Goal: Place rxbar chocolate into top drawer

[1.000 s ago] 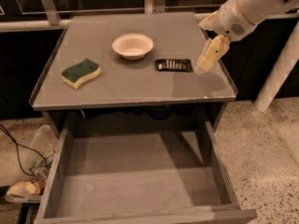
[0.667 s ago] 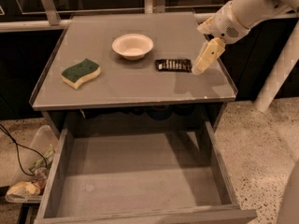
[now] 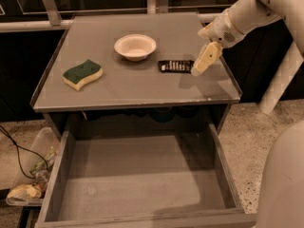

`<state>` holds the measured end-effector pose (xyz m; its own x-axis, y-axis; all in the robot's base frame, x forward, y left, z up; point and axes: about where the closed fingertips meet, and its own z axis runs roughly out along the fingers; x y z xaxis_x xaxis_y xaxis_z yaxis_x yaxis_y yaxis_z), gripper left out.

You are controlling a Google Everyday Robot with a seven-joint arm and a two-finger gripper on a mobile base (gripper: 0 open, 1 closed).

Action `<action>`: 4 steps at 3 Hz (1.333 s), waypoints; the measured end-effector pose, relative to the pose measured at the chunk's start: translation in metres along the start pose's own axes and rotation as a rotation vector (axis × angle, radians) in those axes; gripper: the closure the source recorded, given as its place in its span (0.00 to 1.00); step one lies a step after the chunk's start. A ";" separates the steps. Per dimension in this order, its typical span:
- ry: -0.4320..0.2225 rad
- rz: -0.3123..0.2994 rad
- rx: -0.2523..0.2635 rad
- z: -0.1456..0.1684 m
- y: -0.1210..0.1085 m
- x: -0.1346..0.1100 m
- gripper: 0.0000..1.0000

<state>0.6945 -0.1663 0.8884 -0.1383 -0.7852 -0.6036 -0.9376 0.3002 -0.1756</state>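
The rxbar chocolate [image 3: 175,66], a small flat black wrapper with white lettering, lies on the grey table top [image 3: 137,84] just right of the white bowl. My gripper [image 3: 203,61] hangs just right of the bar's right end, close above the table top, fingers pointing down and to the left. It holds nothing. The top drawer [image 3: 142,175] is pulled out below the table's front edge and is empty.
A white bowl [image 3: 135,46] stands at the table's centre back. A green-and-yellow sponge [image 3: 82,73] lies at the left. A raised rim edges the table. A bin with rubbish [image 3: 28,186] and a cable lie on the floor at the left.
The gripper has shifted slightly left and down toward the bar's right end. The bar, bowl and sponge have not moved.
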 end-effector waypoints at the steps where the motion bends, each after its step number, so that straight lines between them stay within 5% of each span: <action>1: -0.021 0.009 -0.035 0.021 -0.002 -0.005 0.00; 4: -0.001 0.004 -0.103 0.069 0.002 -0.005 0.00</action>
<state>0.7150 -0.1245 0.8377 -0.1416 -0.7838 -0.6047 -0.9650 0.2455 -0.0922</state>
